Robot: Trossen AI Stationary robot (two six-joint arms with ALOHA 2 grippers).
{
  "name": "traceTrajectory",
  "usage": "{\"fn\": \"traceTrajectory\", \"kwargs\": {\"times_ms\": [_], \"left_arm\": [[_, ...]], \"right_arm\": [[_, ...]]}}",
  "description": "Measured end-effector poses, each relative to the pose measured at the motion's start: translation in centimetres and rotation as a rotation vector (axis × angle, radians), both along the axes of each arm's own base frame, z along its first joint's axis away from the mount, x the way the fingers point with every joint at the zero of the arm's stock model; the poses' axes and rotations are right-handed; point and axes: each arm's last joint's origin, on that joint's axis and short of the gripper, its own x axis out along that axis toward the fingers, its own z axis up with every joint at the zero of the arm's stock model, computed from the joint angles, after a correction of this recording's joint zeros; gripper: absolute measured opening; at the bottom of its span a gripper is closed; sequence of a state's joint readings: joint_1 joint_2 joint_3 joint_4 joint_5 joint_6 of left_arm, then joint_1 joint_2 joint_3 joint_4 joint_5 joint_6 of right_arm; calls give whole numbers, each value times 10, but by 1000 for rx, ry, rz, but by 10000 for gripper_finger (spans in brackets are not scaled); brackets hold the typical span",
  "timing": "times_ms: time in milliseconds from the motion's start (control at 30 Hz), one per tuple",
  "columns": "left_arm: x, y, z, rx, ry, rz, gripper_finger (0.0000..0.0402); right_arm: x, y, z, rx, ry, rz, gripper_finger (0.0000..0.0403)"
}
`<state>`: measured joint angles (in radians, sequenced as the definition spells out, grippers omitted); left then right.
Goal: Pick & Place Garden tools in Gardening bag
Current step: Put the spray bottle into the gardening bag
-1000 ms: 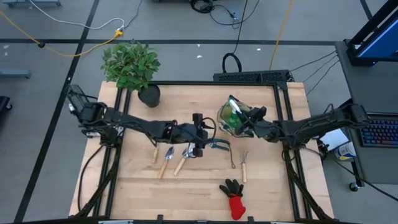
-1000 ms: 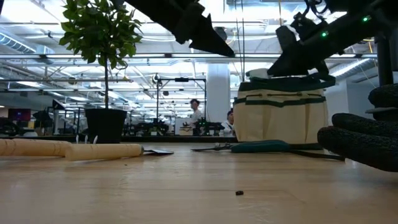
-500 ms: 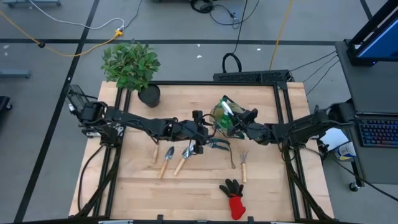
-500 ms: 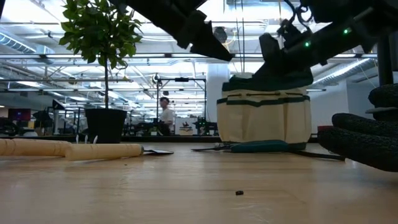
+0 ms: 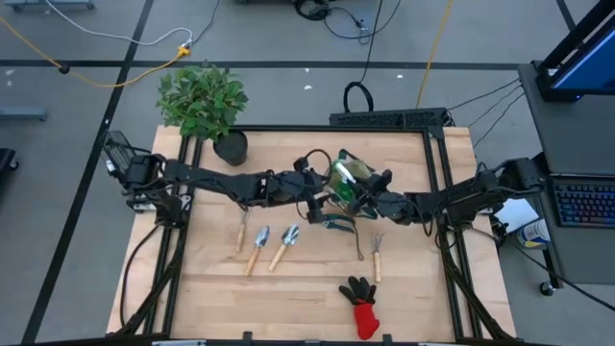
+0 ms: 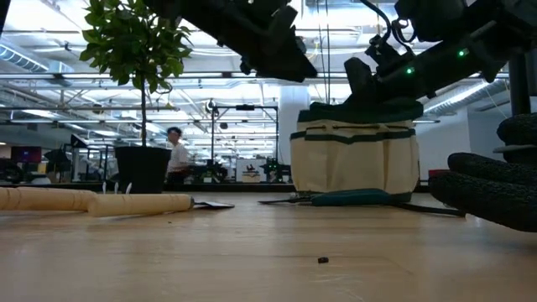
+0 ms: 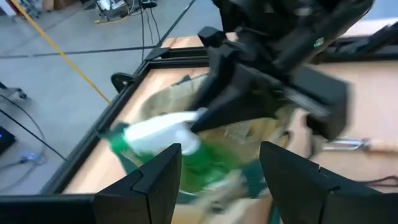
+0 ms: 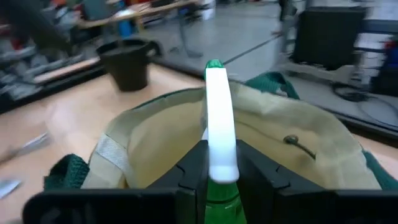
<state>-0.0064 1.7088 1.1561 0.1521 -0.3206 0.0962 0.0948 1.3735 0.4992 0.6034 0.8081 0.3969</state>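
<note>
The gardening bag (image 5: 346,185) stands on its base at mid table, its tan inside open upward; it also shows in the low view (image 6: 354,158). My right gripper (image 5: 363,195) is shut on the green-white bottle (image 8: 217,118) over the bag's mouth. My left gripper (image 5: 320,188) is open just left of the bag, its fingers (image 7: 163,180) standing near the rim and the bottle (image 7: 163,138). Wooden-handled trowels (image 5: 259,246), dark shears (image 5: 338,224), a fork (image 5: 377,254) and the black-and-red glove (image 5: 362,304) lie flat on the table. My right gripper pinches the bottle between its two fingers (image 8: 194,167), where its white upper part meets the green body (image 8: 220,180). The fingers come from the table's right, slanting down. The white end points ahead over the bag's open mouth; whether the bottle touches the bag I cannot tell.
A leafy plant (image 5: 202,98) in a black pot (image 5: 231,147) stands at the far left corner. The shears lie close in front of the bag. A person (image 6: 176,155) shows in the room behind the table.
My right gripper has gone toward the table's left with the bottle, and the bag has slid left along the table. My left gripper has left the spot above the trowels and shears and gone toward the far edge, up to the bag's left side.
</note>
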Motion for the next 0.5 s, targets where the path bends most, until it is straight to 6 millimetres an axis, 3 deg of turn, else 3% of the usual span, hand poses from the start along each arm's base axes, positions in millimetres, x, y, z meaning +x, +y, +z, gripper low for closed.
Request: {"fn": "traceTrajectory", "kwargs": {"times_ms": [233,500], "left_arm": [[-1,2,-1,132,69,-59,225],[-9,1,5,111,104,-113,225]], "right_arm": [[2,3,1,-26,43,125,106],[-2,4,13,-96,46,149,155]]}}
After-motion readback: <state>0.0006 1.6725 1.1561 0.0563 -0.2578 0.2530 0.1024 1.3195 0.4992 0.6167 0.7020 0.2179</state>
